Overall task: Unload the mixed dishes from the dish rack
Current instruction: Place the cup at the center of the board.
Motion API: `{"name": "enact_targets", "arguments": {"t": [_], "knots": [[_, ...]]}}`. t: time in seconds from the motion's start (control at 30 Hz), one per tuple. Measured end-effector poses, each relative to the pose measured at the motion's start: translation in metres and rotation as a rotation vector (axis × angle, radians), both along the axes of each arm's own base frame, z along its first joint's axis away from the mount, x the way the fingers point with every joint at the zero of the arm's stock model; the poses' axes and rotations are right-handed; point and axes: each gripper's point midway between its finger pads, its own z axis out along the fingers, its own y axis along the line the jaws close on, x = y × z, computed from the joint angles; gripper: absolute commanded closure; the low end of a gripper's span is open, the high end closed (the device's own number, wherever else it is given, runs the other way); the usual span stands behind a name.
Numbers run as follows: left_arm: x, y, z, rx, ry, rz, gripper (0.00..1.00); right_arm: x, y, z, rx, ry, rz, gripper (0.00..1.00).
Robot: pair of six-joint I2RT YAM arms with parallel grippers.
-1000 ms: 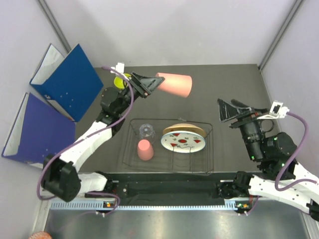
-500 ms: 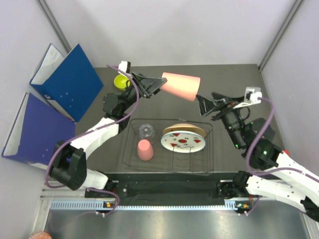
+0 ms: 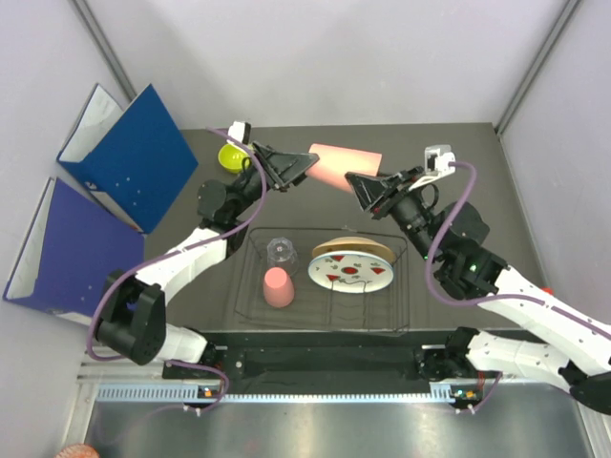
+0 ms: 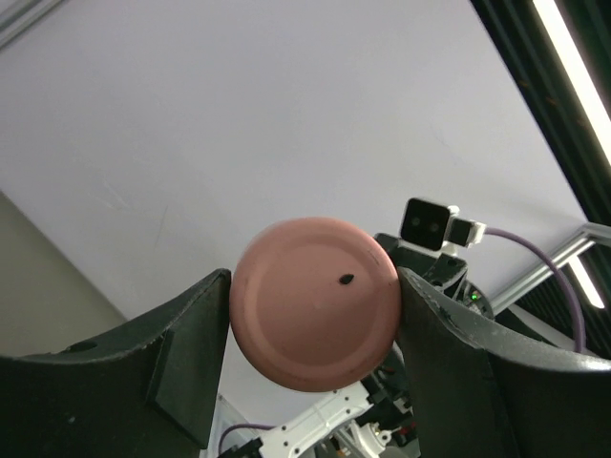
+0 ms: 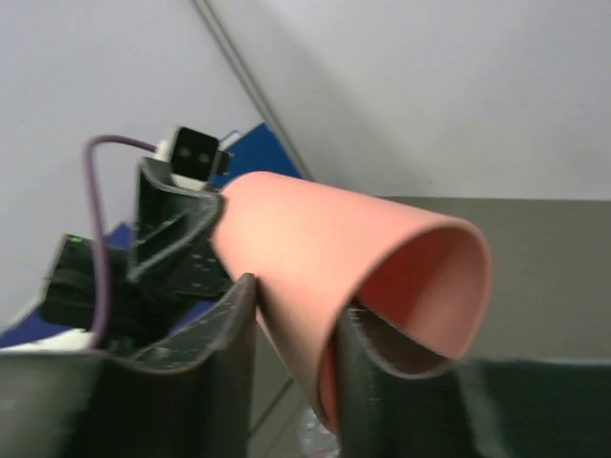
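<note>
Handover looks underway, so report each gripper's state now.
Left gripper: shut on the salmon-pink cup, at its base.
Right gripper: fingers astride that cup's rim wall; grip cannot be told.

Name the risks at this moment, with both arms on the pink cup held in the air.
1. The left gripper holds the pink cup sideways by its closed end; the right gripper straddles the rim wall, and a firm clamp cannot be confirmed. Letting go too soon could drop the cup.
2. If both arms pull while gripping, the wall might slip or twist out.
3. A dropped cup could strike the glass tumbler in the dish rack.
</note>
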Motion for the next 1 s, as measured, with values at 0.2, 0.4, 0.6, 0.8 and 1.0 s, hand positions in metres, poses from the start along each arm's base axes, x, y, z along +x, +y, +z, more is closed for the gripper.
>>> {"name": "enact_targets", "arguments": {"t": [0.2,0.4,0.6,0.8,1.0], "knots": [[0.006,0.004,-0.002,-0.010,0.050,0.027,0.15,-0.013,0.011,0.016,0.073,-0.006,0.105,1.00],[0.018,0.012,-0.012,0.064,0.077,0.133,0.01,0.003,-0.010,0.017,0.011,-0.001,-0.027,1.00],[0.069,0.065,-0.031,0.236,0.181,0.443,0.01,0.055,-0.060,0.059,-0.098,0.038,-0.341,1.00],[0.090,0.099,-0.032,0.367,0.237,0.630,0.01,0.166,-0.144,0.095,-0.110,0.159,-0.688,1.00],[0.086,0.102,-0.091,0.510,0.378,0.621,0.01,0.283,-0.214,0.002,-0.162,0.457,-0.855,1.00]]}}
